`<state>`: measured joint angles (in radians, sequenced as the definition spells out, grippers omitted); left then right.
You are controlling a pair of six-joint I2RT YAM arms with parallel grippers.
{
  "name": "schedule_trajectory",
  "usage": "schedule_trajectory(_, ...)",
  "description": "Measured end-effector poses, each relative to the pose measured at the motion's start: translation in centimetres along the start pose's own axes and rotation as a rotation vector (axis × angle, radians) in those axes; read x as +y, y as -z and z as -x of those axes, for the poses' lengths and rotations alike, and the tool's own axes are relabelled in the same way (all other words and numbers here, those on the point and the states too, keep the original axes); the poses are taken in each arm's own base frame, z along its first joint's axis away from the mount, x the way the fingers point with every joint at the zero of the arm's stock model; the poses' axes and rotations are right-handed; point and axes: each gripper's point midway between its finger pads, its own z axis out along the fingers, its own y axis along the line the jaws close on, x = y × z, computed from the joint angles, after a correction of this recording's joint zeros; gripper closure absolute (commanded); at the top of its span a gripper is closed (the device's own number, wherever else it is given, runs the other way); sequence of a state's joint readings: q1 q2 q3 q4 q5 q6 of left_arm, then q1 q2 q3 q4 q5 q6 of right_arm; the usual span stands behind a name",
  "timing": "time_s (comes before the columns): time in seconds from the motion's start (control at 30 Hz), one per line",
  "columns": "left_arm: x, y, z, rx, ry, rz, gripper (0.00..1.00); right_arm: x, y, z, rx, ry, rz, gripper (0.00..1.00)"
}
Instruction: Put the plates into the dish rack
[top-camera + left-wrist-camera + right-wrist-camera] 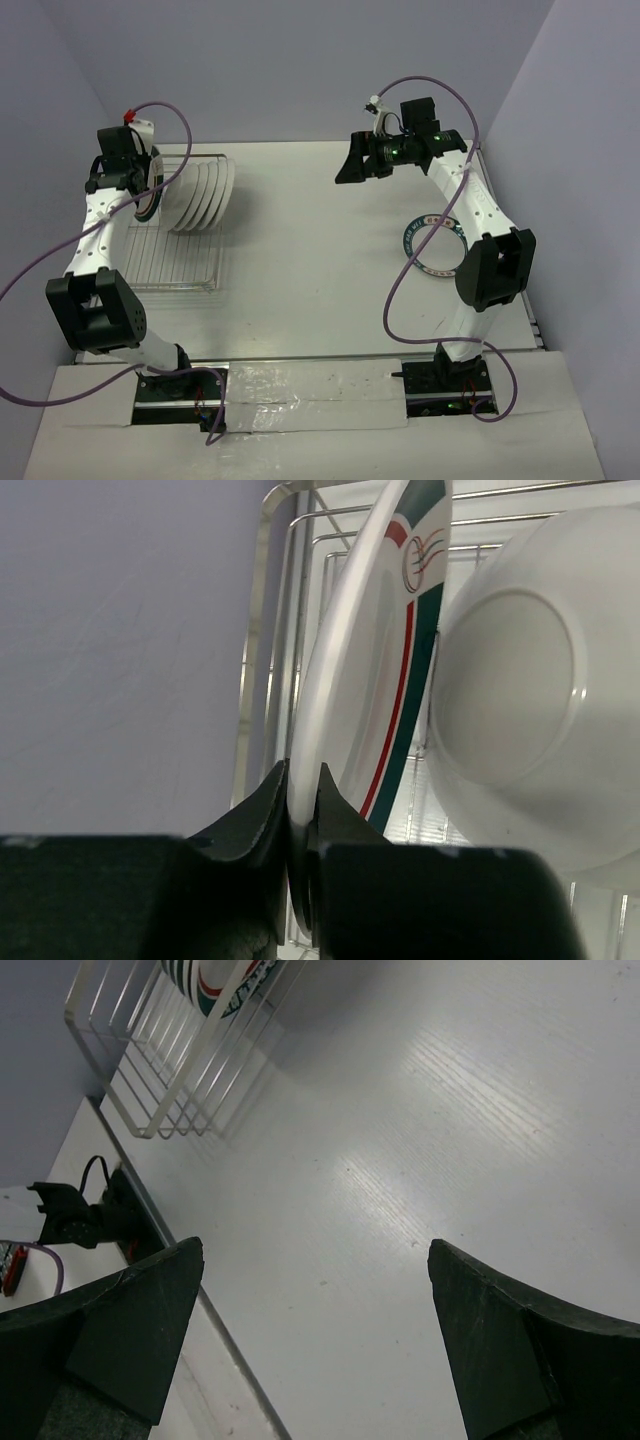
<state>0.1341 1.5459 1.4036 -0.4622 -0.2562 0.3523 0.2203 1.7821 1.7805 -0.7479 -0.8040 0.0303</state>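
Left end effector (300, 780) clamped on the rim of held plate (350, 680), upright at rack (170, 265), tabletop (300, 260) far-left corner, beside racked plates (200, 195). White glaze, teal and red rim bands. Likely stiff, slick, brittle: pinch rim only, lower gently. Right end effector (315, 1250) wide open, empty. Flat plate (412, 235) near right edge.

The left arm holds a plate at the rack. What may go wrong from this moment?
1. The left gripper pinches only the rim of the held plate. If the plate is not seated between the bars of the dish rack, it may tip when released.
2. The neighbouring plate stands very close, so the two may knock together.
3. The flat plate gives the open right gripper little edge to grasp.
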Motion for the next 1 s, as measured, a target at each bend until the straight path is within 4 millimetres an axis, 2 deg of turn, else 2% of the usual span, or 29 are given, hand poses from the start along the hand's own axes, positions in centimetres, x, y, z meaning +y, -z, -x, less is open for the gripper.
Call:
schedule_trajectory(0.03,-0.1,-0.1,0.0,-0.002,0.004,-0.002,0.74,-0.2,0.0,-0.1,0.002,-0.001,-0.005,0.00)
schedule_trajectory(0.13,-0.8,-0.4,0.0,-0.008,0.011,-0.032,0.63,-1.1,0.0,-0.2,0.003,0.010,-0.046,0.00)
schedule_trajectory(0.3,-2.4,-0.4,0.3,-0.026,0.043,-0.115,0.61,-3.8,1.1,0.0,-0.009,0.020,-0.139,0.00)
schedule_trajectory(0.47,-4.5,-0.2,0.0,-0.017,0.074,-0.218,0.59,-7.6,3.5,-0.2,-0.024,-0.016,-0.232,0.00)
schedule_trajectory(0.57,-5.8,0.1,-0.4,-0.003,0.086,-0.288,0.53,-9.9,5.0,-1.1,-0.015,-0.048,-0.286,0.00)
schedule_trajectory(0.67,-6.9,0.6,-0.7,0.012,0.097,-0.349,0.38,-11.8,6.5,-2.1,0.000,-0.076,-0.337,0.00)
schedule_trajectory(0.7,-7.1,0.7,-0.7,0.012,0.099,-0.365,0.29,-12.4,6.9,-2.4,0.006,-0.081,-0.352,0.00)
schedule_trajectory(0.77,-7.7,1.1,-0.4,0.004,0.105,-0.401,0.16,-13.5,7.7,-3.2,0.020,-0.093,-0.379,0.00)
schedule_trajectory(0.8,-7.9,1.4,-0.2,-0.004,0.106,-0.417,0.01,-14.1,8.1,-3.7,0.026,-0.102,-0.393,0.00)
schedule_trajectory(0.9,-8.5,3.0,0.6,-0.035,0.126,-0.479,0.01,-16.2,9.8,-5.4,0.048,-0.137,-0.435,0.00)
schedule_trajectory(1.0,-8.4,5.0,2.6,-0.102,0.139,-0.525,0.01,-18.3,12.4,-7.0,0.064,-0.170,-0.488,0.00)
